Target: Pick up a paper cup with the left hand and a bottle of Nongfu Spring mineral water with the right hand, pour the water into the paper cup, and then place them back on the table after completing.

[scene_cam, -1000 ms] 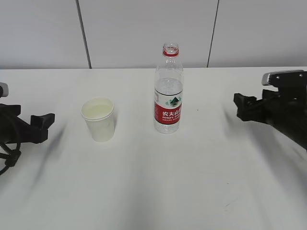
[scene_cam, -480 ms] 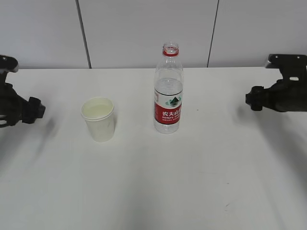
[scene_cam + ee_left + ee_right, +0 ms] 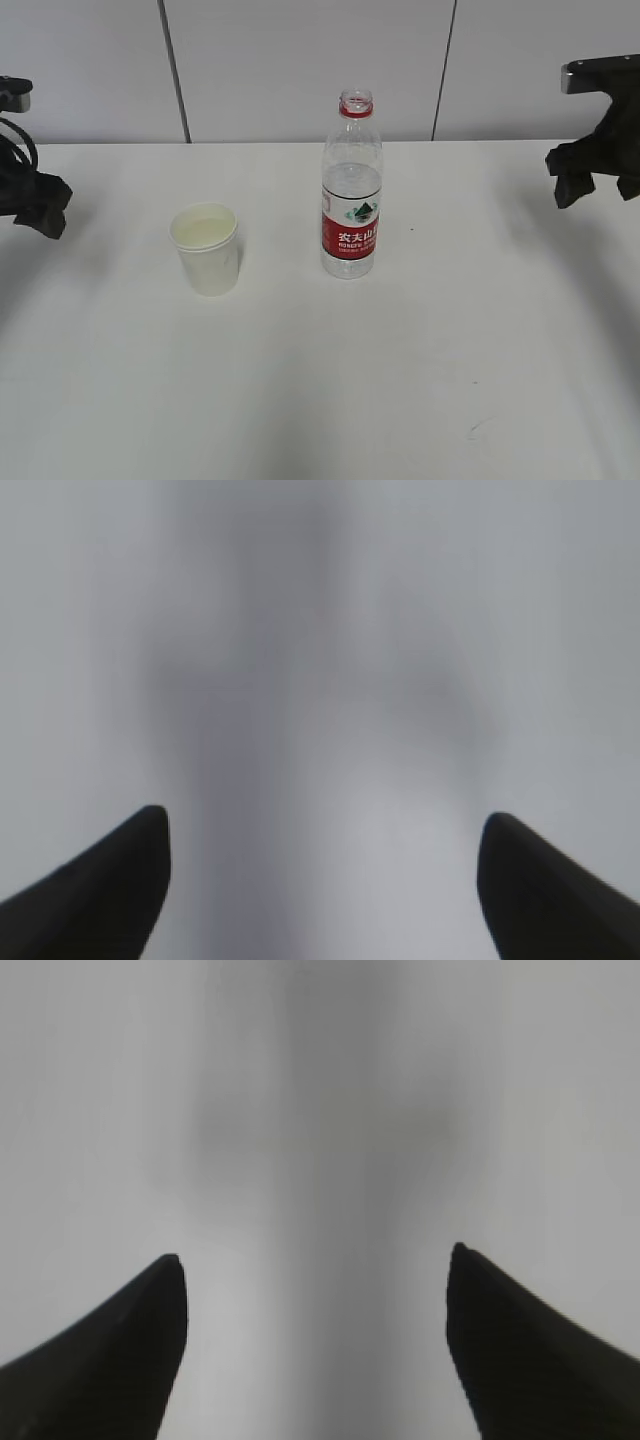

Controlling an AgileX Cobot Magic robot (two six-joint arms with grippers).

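A white paper cup [image 3: 206,249] stands upright on the white table [image 3: 400,350], left of centre. An uncapped clear bottle [image 3: 351,190] with a red label stands upright to its right, with water in it. My left gripper [image 3: 40,208] is at the far left edge, well apart from the cup. My right gripper [image 3: 585,175] is at the far right edge, raised, well apart from the bottle. In the left wrist view the gripper [image 3: 325,825] is open and empty over bare table. In the right wrist view the gripper [image 3: 315,1260] is open and empty too.
A white panelled wall [image 3: 300,60] runs behind the table's far edge. Both wrist views show only blurred white surface and shadow between the fingers.
Both arms have drawn back and risen: the left gripper moved left and up, the right gripper moved right and up. Cup and bottle have not moved.
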